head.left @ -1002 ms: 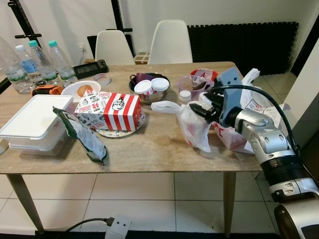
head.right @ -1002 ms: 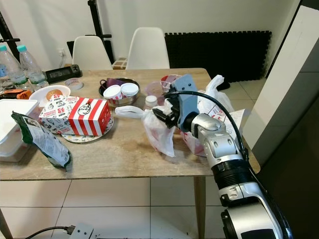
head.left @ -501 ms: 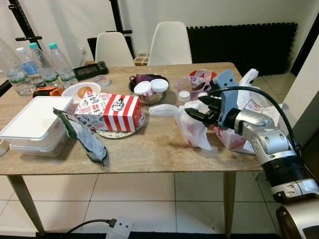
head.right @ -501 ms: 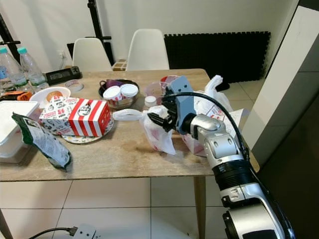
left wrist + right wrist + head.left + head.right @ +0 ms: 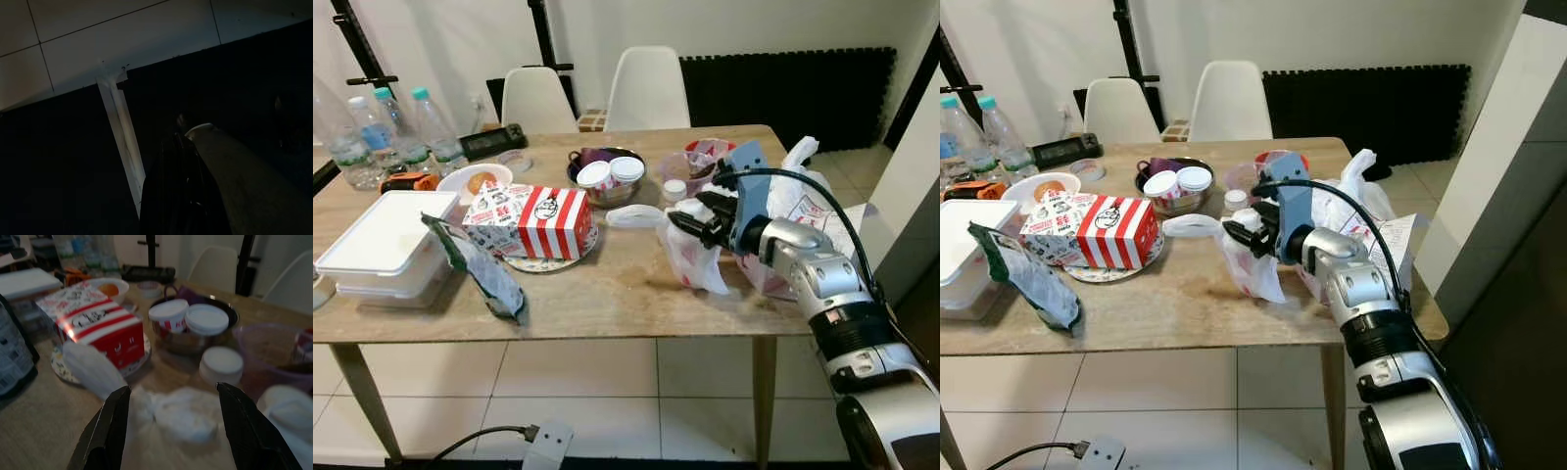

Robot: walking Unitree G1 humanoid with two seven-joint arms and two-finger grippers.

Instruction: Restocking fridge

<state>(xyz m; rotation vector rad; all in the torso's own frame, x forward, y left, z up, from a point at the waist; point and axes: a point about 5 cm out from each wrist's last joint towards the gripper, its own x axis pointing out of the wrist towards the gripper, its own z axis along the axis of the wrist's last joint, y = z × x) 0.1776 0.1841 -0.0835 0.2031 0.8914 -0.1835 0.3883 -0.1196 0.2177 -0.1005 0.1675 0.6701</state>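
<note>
A small knotted white plastic bag [image 5: 697,259] sits on the wooden table [image 5: 607,294], right of centre. My right gripper [image 5: 693,217] hovers at the bag's top, open, its black fingers [image 5: 105,431] spread wide on either side of the crumpled bag [image 5: 178,417] in the right wrist view. A larger white bag with red print [image 5: 808,211] lies just behind the arm. The left wrist view is dark, showing floor tiles and a black finger [image 5: 178,196] of the idle left gripper.
A red-and-white striped box [image 5: 540,217] rests on a plate. Behind it stand a metal bowl with lidded cups [image 5: 610,176] and a purple tub [image 5: 690,168]. A green snack bag [image 5: 480,272], a white foam container [image 5: 382,240] and water bottles [image 5: 386,132] occupy the left. White chairs [image 5: 646,88] stand behind.
My right gripper has edged left over the small bag's top. The whole view has shifted a little; the table items have not moved.
</note>
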